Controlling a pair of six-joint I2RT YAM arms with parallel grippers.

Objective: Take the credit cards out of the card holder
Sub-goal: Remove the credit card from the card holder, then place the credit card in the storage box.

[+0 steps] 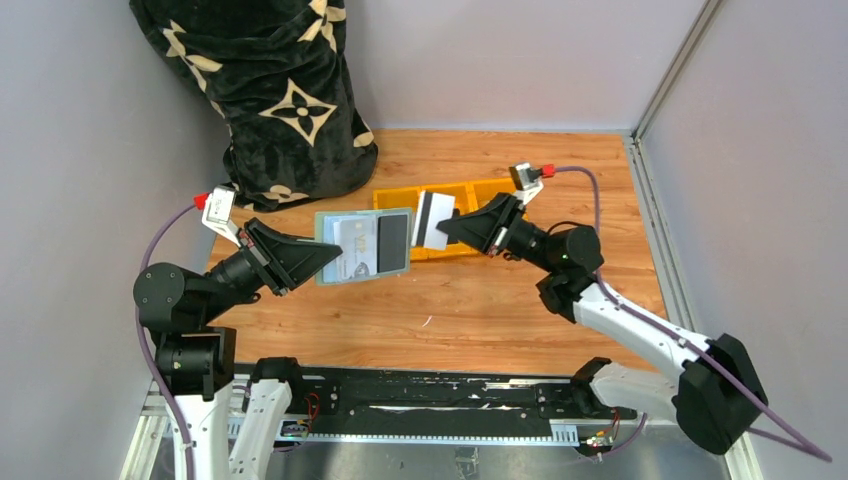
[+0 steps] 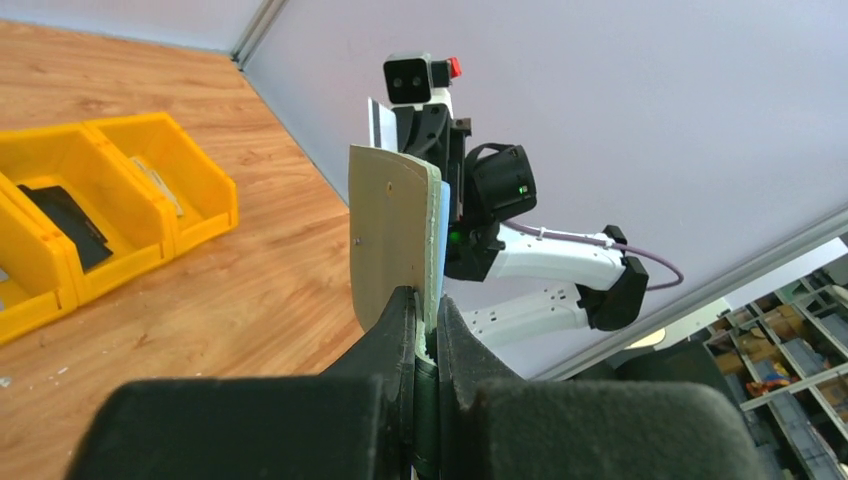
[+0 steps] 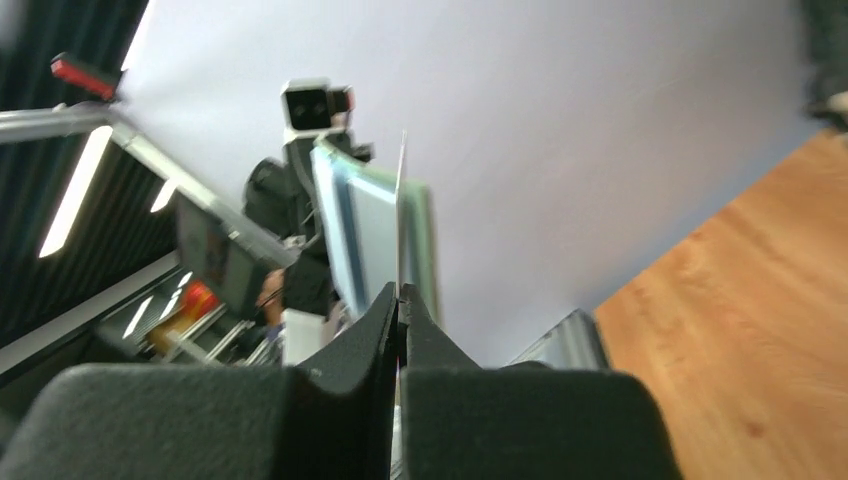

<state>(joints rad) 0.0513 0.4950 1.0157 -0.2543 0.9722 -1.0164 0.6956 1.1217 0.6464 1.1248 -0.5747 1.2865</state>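
Top view first. The left gripper (image 1: 335, 258) is pinching the left edge of the holder (image 1: 321, 235). The holder is open and up off the table (image 1: 450, 300), with its inside facing the camera. A second card (image 1: 356, 240) sits in one sleeve. Next to it is a dark panel (image 1: 392, 240), which could be another card or just the sleeve, I honestly can't tell from up here. Just right of the holder, the right gripper (image 1: 447, 228) is pinching a card (image 1: 433, 217), white with a dark stripe. It's fully clear of the holder and sits over the near side of the yellow tray (image 1: 480, 190). A black patterned blanket (image 1: 280, 90) is heaped in the back left corner.

In the left wrist view, both fingers (image 2: 395, 335) are clamped tight on the holder's bottom edge. The holder stands upright, showing its plain outer face and a pale blue layer behind it. The right arm (image 2: 540, 255) is right behind it, and a sliver of the card pokes up above the holder. The tray is off to the left with a black block (image 2: 65, 225) in one compartment.

The right wrist view is pretty blurry. The fingers (image 3: 360, 335) are pressed together on the card, which shows edge-on as a thin line. The holder is just beyond it, not touching, with the left arm behind.
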